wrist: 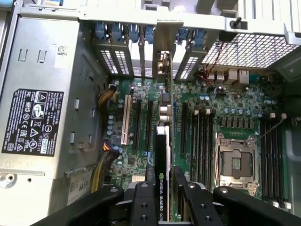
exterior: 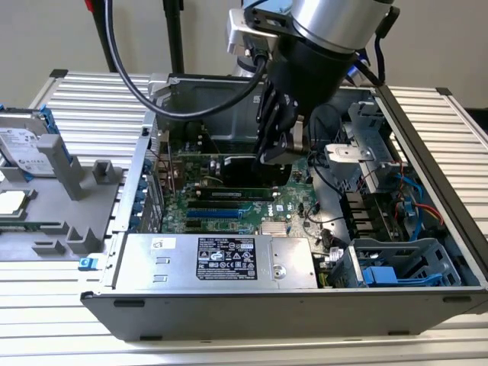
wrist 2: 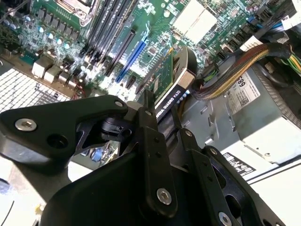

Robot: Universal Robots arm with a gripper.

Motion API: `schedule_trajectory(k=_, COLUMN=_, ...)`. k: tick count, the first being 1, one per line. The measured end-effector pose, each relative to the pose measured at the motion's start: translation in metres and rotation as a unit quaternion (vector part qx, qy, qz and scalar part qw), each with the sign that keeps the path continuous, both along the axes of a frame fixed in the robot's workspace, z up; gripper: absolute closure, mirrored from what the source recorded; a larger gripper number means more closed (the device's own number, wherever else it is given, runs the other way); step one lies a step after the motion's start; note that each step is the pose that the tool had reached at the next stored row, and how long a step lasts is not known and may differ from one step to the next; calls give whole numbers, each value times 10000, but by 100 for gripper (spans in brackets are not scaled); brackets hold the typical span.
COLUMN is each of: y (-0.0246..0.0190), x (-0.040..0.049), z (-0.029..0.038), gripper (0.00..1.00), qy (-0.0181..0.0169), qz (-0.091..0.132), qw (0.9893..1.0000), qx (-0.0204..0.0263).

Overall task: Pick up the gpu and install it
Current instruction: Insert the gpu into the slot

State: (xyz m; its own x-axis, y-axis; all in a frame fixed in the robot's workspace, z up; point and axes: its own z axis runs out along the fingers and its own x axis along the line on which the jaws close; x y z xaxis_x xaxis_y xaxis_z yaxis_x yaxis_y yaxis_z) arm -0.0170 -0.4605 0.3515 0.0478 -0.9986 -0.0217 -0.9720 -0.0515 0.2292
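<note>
Exterior view, its left to its right: grey fixture tray (exterior: 46, 221) on the ribbed metal surface (exterior: 91, 107), carrying a hard drive (exterior: 23, 149) in a blue-edged carrier and a square silver chip (exterior: 11, 202) just below it. Next comes the open computer case (exterior: 427, 305), lying on its side. Power supply (exterior: 221, 263) sits along the near wall, with the motherboard (exterior: 229, 206) behind it. Arm reaches down into the case from above; the gripper (exterior: 278, 149) hangs over the board's middle. Grey drive cage (exterior: 396, 267) with blue clips fills the corner of the case at the exterior view's right.

First wrist view: gripper (wrist: 162, 188) is closed on the gpu (wrist: 162, 155), its fingers (wrist: 141, 197) pressing either flat face of the card near one end. Card stands on edge, black shroud edge facing the camera, running in line with the expansion slots (wrist: 149, 125). Its silver bracket end (wrist: 164, 61) points toward the rear slot openings of the case. Empty CPU socket (wrist: 237, 165) lies well to one side of the card, power supply (wrist: 42, 94) on the other.

Second wrist view: gpu (wrist 2: 171, 82) is held above the motherboard (wrist 2: 155, 28); cannot tell whether its edge connector is in a slot
</note>
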Motion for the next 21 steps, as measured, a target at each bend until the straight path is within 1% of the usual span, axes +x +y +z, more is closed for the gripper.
schedule_trajectory(k=21, y=0, x=-8, z=-60, gripper=100, qy=0, qz=0, qw=10000, qx=0)
